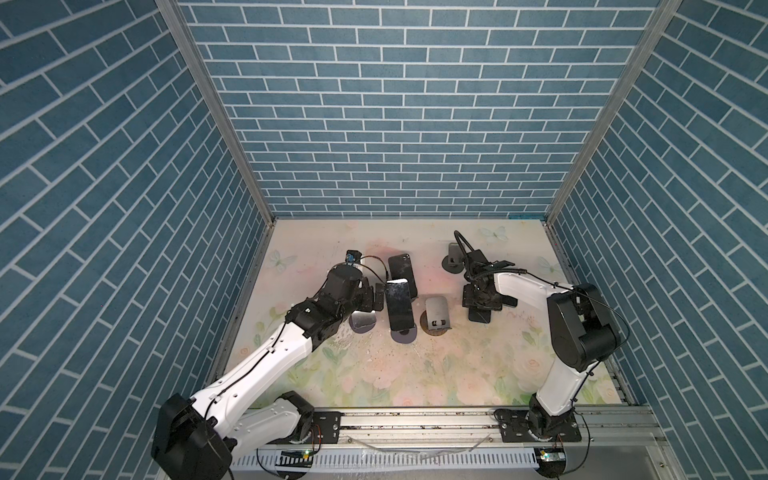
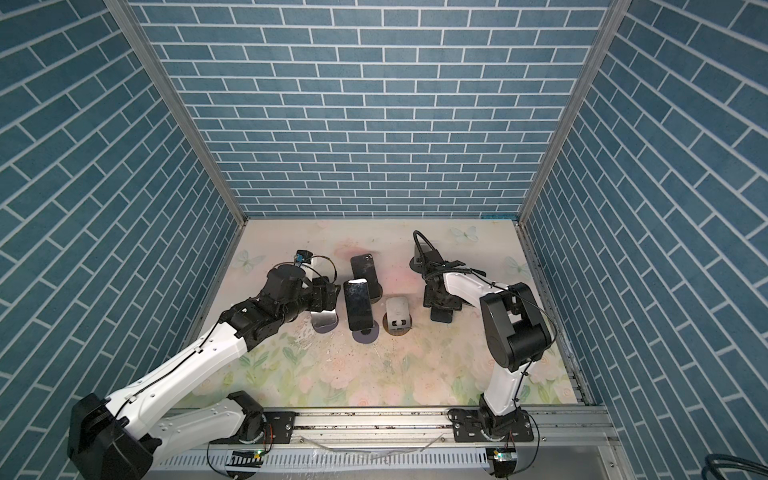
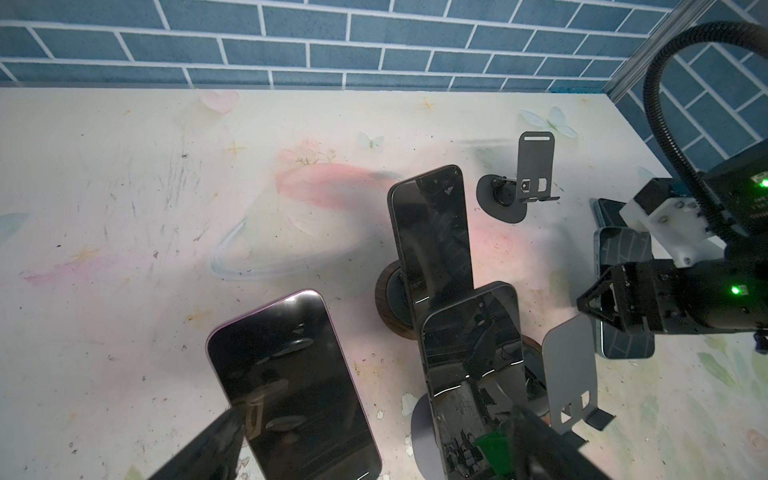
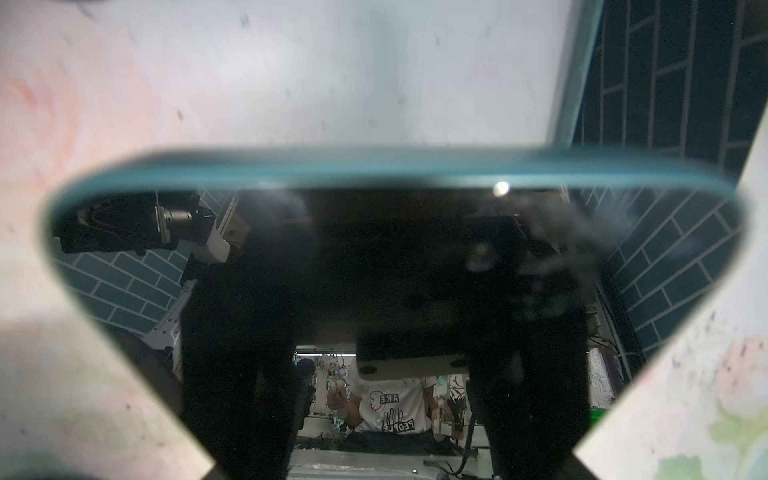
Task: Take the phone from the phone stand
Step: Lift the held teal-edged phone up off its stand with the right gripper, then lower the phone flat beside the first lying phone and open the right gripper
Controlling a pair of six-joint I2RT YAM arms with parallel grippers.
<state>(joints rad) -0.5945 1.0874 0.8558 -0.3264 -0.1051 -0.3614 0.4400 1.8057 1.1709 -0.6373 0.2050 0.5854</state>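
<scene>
- In both top views the left gripper [image 1: 372, 300] [image 2: 328, 296] hangs with its jaws spread wide over a purple-edged black phone [image 1: 362, 321]. Only the phone's near end shows.
- Just beside it a glossy black phone [image 1: 400, 308] leans back on a round grey-based stand [image 1: 405, 335]. Its long axis runs from the front toward the blue brick back wall [image 1: 395, 124], top end farthest. Behind it a second dark phone [image 1: 401, 270] leans the same way.
- To the right stand an empty grey metal stand [image 1: 436, 316] and, farther back, an empty black stand [image 1: 454, 257]. The right gripper [image 1: 482, 297] covers most of a blue-edged black phone [image 1: 481, 316] above the floral table [image 1: 374, 374], clear of both empty stands.
- In the left wrist view the purple-edged black phone [image 3: 291, 386] lies screen-up, its long axis slanting away from the camera. The left gripper's blurred fingers [image 3: 199, 453] stand far apart either side of it and the glossy black phone [image 3: 473, 374].
- There the blue-edged black phone [image 3: 623, 253] stands nearly upright, its screen reflecting bricks. The right gripper [image 3: 615, 307] is clenched across its long side edges at mid-length — whether its lower end touches the table I cannot tell.
- In the right wrist view that phone's blurred blue top edge [image 4: 395, 166] runs straight across, its screen facing the camera, with dark fingers [image 4: 241, 353] at either side.
</scene>
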